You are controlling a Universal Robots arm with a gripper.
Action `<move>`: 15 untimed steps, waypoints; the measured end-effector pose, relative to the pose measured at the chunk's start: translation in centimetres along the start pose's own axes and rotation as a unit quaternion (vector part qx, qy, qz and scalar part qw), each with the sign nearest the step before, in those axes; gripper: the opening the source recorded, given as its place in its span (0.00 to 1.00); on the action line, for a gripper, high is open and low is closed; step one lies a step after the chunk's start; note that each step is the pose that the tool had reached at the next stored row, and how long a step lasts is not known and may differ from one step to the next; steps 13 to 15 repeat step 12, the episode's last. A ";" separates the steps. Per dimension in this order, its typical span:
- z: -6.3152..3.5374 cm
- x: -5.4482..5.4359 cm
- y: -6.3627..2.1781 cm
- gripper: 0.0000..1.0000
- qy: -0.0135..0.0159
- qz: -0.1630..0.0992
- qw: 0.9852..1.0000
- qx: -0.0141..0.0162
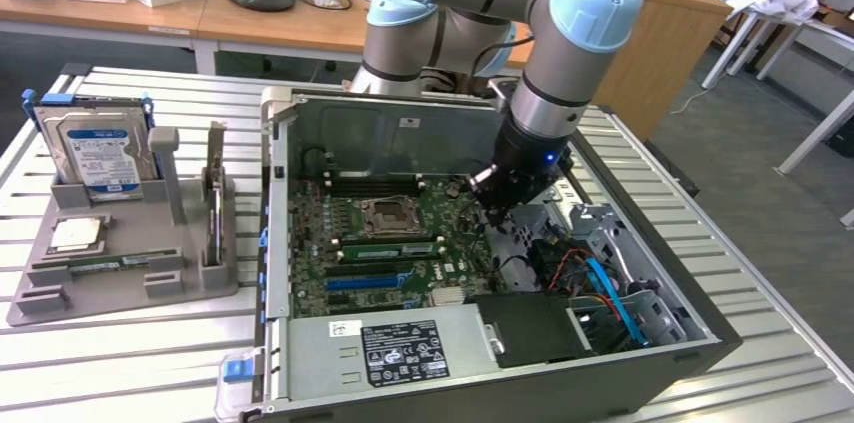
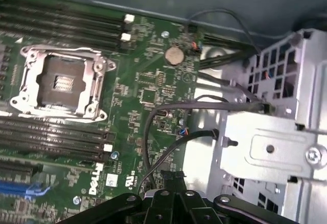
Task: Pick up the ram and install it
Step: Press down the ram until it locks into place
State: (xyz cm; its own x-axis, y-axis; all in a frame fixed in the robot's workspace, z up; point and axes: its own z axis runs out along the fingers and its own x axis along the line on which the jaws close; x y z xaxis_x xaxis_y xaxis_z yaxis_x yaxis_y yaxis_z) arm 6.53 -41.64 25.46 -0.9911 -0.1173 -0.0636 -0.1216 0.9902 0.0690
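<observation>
A ram stick (image 1: pixel 118 263), thin and green, lies flat on the grey holder (image 1: pixel 200 288) at the exterior view's left. Another green stick (image 1: pixel 387 250) appears to stand in a motherboard slot just in front of the processor socket (image 1: pixel 387 213). My gripper (image 1: pixel 491 211) hangs low inside the open computer case (image 1: pixel 694 343), over the motherboard's edge toward the exterior view's right of the socket. It is shut and I see nothing in it. In the wrist view the gripper (image 2: pixel 173 206) sits above black cables (image 2: pixel 153 116), with the socket (image 2: pixel 61 83) and dark memory slots (image 2: pixel 51 137) beside it.
A hard drive (image 1: pixel 94 158) stands upright in the holder and a small silvery processor chip (image 1: pixel 74 233) lies beside the ram. Inside the case are a metal drive cage (image 2: pixel 276 147), the power supply (image 1: pixel 394 348) and blue cables (image 1: pixel 607 293). A slatted metal table (image 1: pixel 120 373) carries everything.
</observation>
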 end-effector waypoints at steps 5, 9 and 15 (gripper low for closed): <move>0.00 0.0 0.00 0.10 -0.003 0.045 0.999 0.003; 0.00 0.0 0.00 0.10 -0.004 0.053 0.999 0.003; 0.00 0.0 0.00 0.10 -0.004 0.053 0.999 0.003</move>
